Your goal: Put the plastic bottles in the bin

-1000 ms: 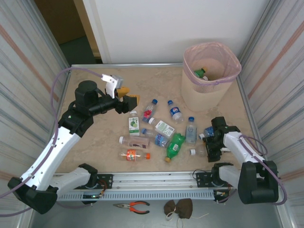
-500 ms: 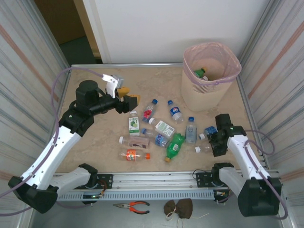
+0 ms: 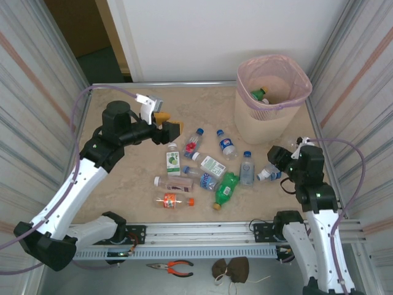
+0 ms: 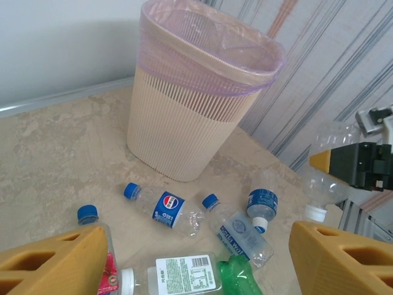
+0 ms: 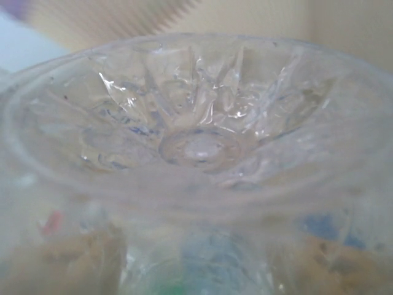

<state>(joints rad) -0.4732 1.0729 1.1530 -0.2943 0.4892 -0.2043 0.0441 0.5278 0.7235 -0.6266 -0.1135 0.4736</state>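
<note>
The bin [image 3: 256,126] stands upright in the table's [image 3: 202,104] far right corner with a pink liner folded over its rim. A green bottle [image 3: 259,94] lies inside.

On the near side of the bin, by the right edge, the right gripper [image 3: 274,169] is clamped on a clear bottle [image 4: 324,178]. That bottle is tilted, its white cap low and pointing toward the table's middle. Its moulded base faces the right wrist camera, so its long axis runs along the gripper.

Just left of it a blue-capped bottle [image 3: 247,169] lies with its cap toward the far edge.

The other loose bottles are clustered mid-table toward the near edge:
- An emblem bottle [image 4: 167,208] carries a blue label with a round red, white and blue mark, and lies diagonally.
- A red-label bottle [image 3: 193,142] points its blue cap at the far edge.
- A barcode bottle [image 4: 184,272] has a white label whose print is too small to read.
- A long green bottle [image 3: 225,187] lies slantwise, cap toward the near edge.
- An orange bottle [image 3: 174,200] lies parallel to the near edge.
- A white-green bottle [image 3: 172,161] lies left of the barcode bottle.

The left gripper [image 3: 170,129] hangs over the white-green bottle with its orange fingers [image 4: 52,261] spread wide and nothing between them.

Past the near edge, below the rail, lie pliers [image 3: 172,266] and a brown cloth [image 3: 231,268].
</note>
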